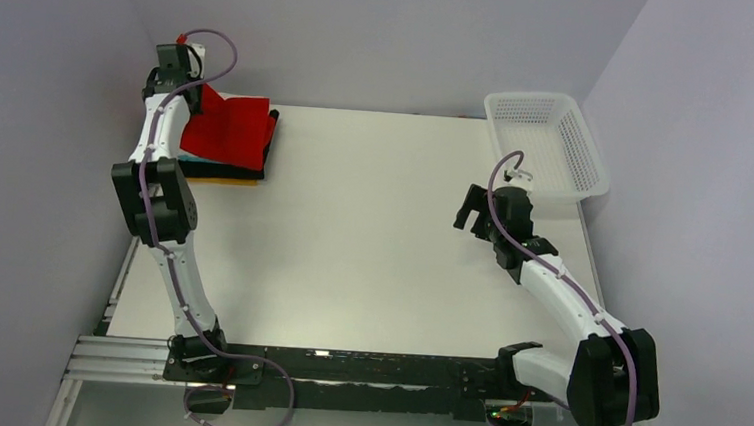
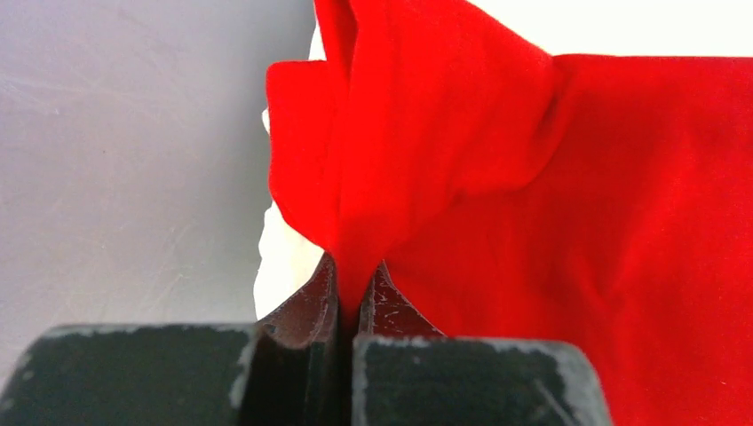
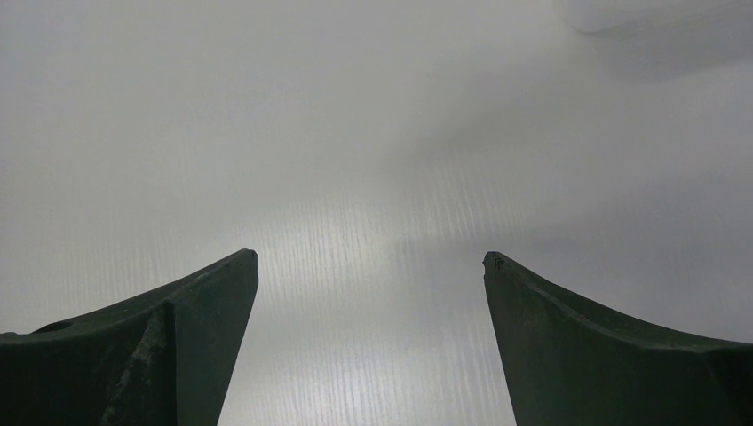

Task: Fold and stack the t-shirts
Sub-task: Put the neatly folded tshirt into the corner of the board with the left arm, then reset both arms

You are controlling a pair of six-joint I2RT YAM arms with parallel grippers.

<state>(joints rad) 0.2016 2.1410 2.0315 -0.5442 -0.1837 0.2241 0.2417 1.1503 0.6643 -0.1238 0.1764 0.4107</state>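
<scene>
**Red shirt pinched at the far-left corner, right arm idle over the table**

The left gripper [image 2: 353, 266] has its two dark fingers pressed together on a bunched fold of the red t-shirt [image 2: 577, 222]. From the wrist view, the cloth rises out of the pinch in a thick ridge and spreads flat toward the right of the frame.

In the overhead view the red t-shirt [image 1: 227, 127] sits in the upper left, on top of a pile of folded shirts [image 1: 225, 174]. Teal and yellow-orange edges show along the pile's lower side and a black edge on its right. The left arm stretches up the left side of the frame to reach that corner, close to the wall.

The right gripper [image 3: 370, 259] is spread wide, with nothing between its fingers, only bare white table [image 1: 351, 241] below. It hangs right of centre in the overhead view, near the white mesh basket [image 1: 559, 136] in the upper right corner but not touching it.
</scene>
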